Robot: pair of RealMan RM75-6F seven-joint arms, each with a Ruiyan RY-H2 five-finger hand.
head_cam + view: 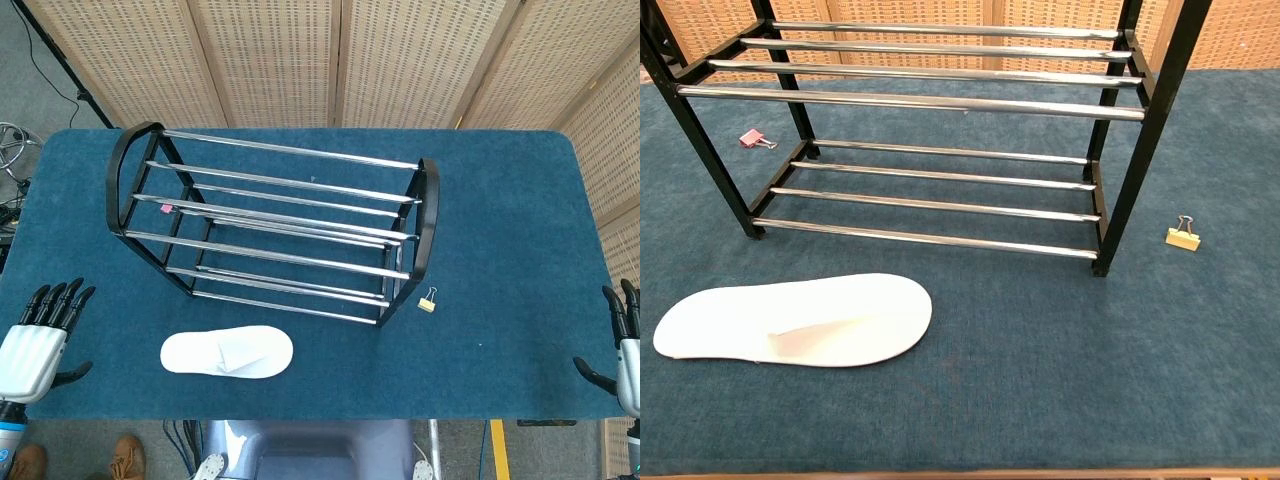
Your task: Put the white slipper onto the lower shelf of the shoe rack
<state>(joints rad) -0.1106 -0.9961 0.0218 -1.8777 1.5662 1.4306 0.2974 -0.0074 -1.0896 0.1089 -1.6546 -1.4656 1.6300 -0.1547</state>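
Note:
The white slipper (228, 352) lies flat on the blue table in front of the shoe rack, its toe end pointing right; the chest view shows the slipper (800, 320) at the lower left. The black shoe rack (275, 225) with chrome bars stands mid-table, and its lower shelf (935, 195) is bare. My left hand (40, 335) hovers at the table's left front corner, fingers apart, holding nothing. My right hand (625, 340) shows at the right edge, fingers spread and empty. Neither hand appears in the chest view.
A yellow binder clip (428, 301) lies right of the rack's front right leg, seen too as the clip (1183, 235). A pink binder clip (752, 138) sits behind the rack's left side. Wicker screens stand behind the table.

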